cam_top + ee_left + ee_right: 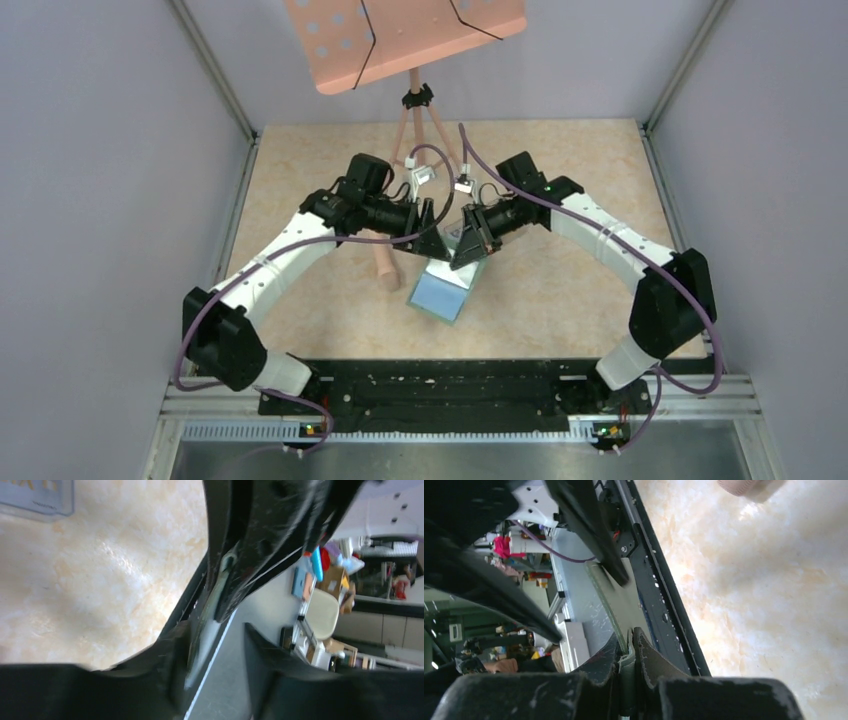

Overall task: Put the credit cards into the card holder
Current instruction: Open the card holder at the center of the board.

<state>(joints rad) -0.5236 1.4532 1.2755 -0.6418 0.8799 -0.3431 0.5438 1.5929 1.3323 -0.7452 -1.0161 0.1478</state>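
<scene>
The card holder (443, 291), sage green with a pale blue sleeve facing up, hangs tilted above the table's middle. My right gripper (468, 245) is shut on its upper edge; in the right wrist view both pads pinch the thin green flap (626, 662). My left gripper (432, 238) meets it from the left and stands open. In the left wrist view the holder's edge (207, 625) lies against the left finger (165, 680), with a clear gap to the other finger. I cannot make out any credit cards.
A pink perforated board (400, 35) on a tripod stands at the back, with one pink leg (385, 265) ending just left of the card holder. The corner of a clear plastic box (35, 497) lies on the marbled table (560, 170).
</scene>
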